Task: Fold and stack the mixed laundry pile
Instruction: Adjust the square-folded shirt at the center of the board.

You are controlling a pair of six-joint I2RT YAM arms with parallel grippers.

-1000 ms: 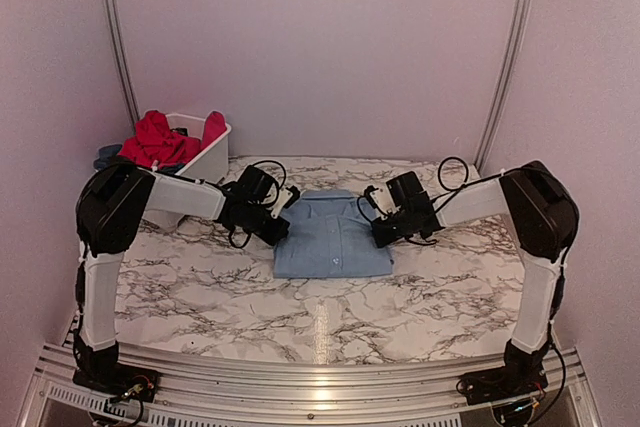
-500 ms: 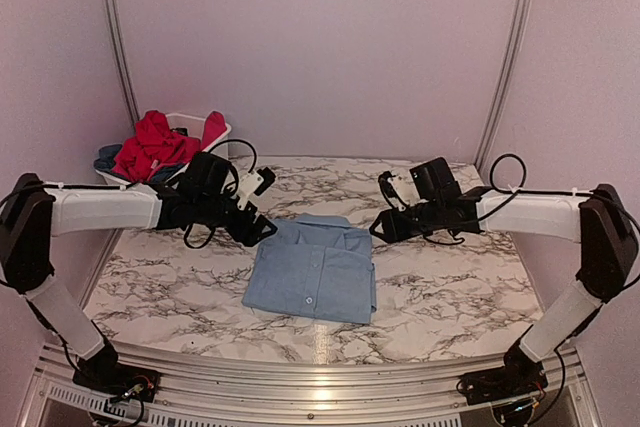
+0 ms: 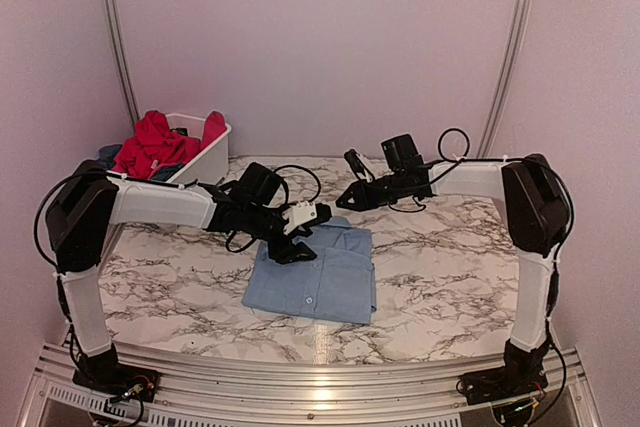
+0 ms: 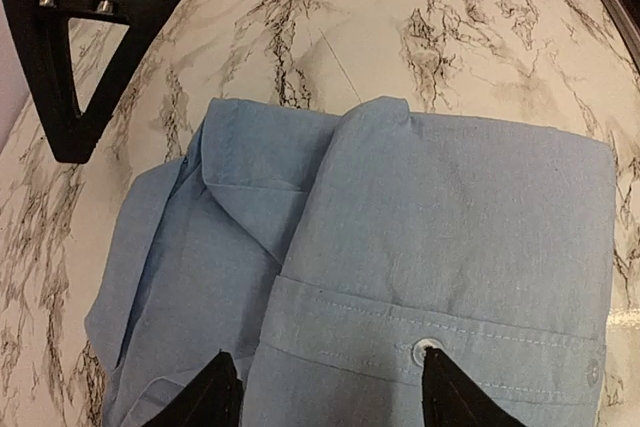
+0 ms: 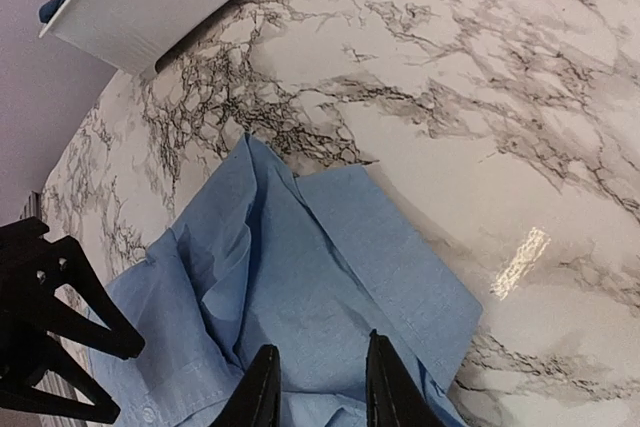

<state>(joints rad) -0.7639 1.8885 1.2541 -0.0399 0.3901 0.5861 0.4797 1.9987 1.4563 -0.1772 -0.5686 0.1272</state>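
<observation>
One shirt folded, rest of the pile not yet started.
Light blue shirt (image 3: 318,275) lies flat and folded in the middle of the marble table (image 3: 460,267), collar end toward the top of the frame. Left gripper (image 3: 298,231) hangs over the shirt's upper left corner, fingers (image 4: 215,395) spread wide, nothing between them. Right gripper (image 3: 350,194) sits just above the shirt's top edge, fingers (image 5: 262,387) only a little apart, also empty. Red clothes (image 3: 150,142) and a bit of dark blue cloth (image 3: 108,155) are heaped in the white basket (image 3: 212,159), upper left of the overhead view. Step in hand looks like moving in to grip the shirt again near its collar. Next move probably calls for the left arm to close its gripper at the shirt's top edge, together with the right one.
</observation>
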